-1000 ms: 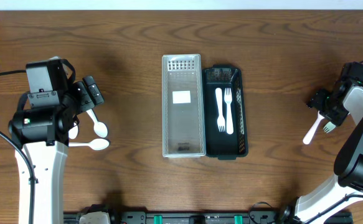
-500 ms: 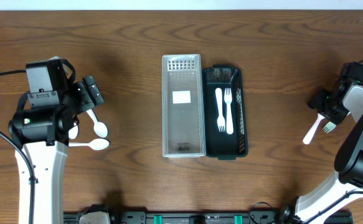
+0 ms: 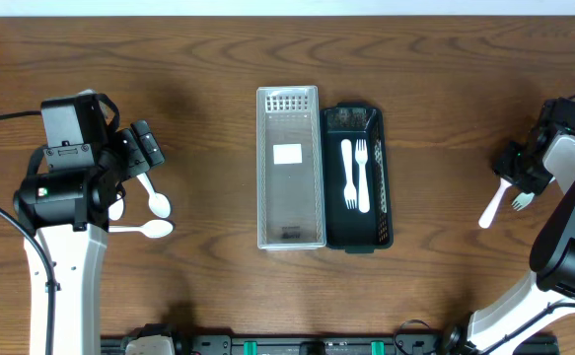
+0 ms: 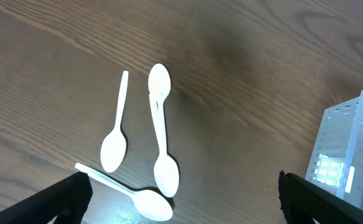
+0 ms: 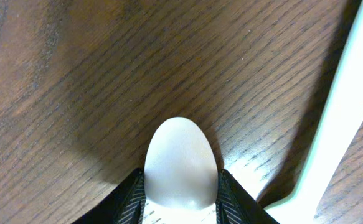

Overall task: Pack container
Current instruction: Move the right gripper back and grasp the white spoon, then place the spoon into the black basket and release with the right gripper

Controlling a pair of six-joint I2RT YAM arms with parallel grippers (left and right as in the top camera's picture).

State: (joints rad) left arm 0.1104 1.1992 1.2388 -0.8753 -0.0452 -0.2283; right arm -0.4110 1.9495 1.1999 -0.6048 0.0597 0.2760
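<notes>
Right gripper (image 5: 181, 199) nearly closed, fingers (image 5: 126, 204) pinching rounded end of white plastic utensil (image 5: 181, 158) on wooden table (image 5: 75, 87). Left gripper (image 4: 184, 190) wide open, empty, above white spoons (image 4: 114, 149).

A dark brown wood-grain table (image 3: 169, 59) is filling the view under even light, a pale strip (image 3: 287, 6) showing along its far edge.

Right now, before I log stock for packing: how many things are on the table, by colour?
White utensils: 8 (4 left, 2 in the black tray, 2 right)
Clear tray: 1
Black tray: 1
Total: 10
</notes>
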